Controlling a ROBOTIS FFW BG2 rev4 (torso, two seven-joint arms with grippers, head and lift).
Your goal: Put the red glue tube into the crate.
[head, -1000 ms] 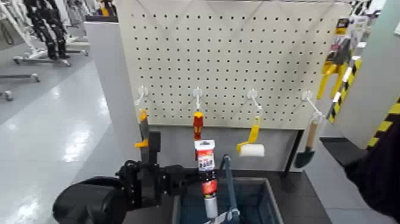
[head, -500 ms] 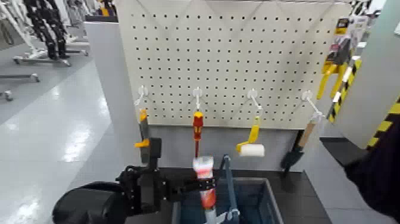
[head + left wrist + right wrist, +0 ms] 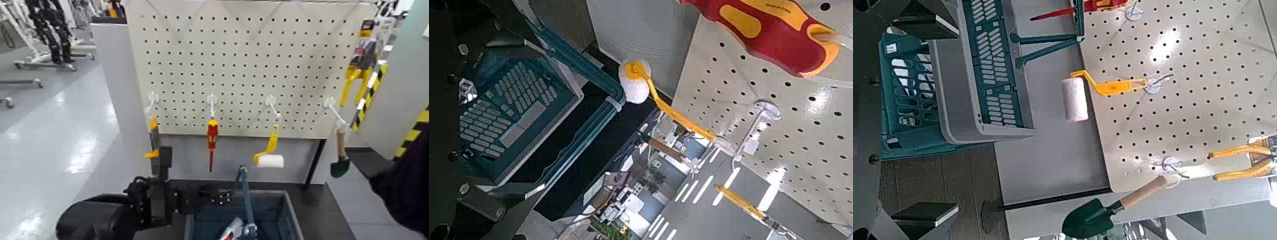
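The red glue tube (image 3: 232, 229) lies tilted inside the grey-blue crate (image 3: 276, 217) at the bottom of the head view, only its red and white upper part showing beside the dark hoop handle (image 3: 244, 195). My left gripper (image 3: 217, 195) hovers just above the crate's left rim, open, with nothing between its fingers. The left wrist view looks down into the crate (image 3: 514, 105). My right arm shows as a dark mass at the head view's right edge. Its gripper (image 3: 945, 112) stands open away from the crate (image 3: 973, 80) in the right wrist view.
A white pegboard (image 3: 255, 64) stands behind the crate. On its hooks hang a yellow-and-black clamp (image 3: 152, 143), a red-and-yellow screwdriver (image 3: 211, 137), a yellow-handled paint roller (image 3: 268, 156) and a trowel (image 3: 338, 161). A yellow-black striped post stands at the right.
My left gripper has opened and let the glue tube go. The tube went from upright above the crate to lying inside it. The trowel has swung on its hook.
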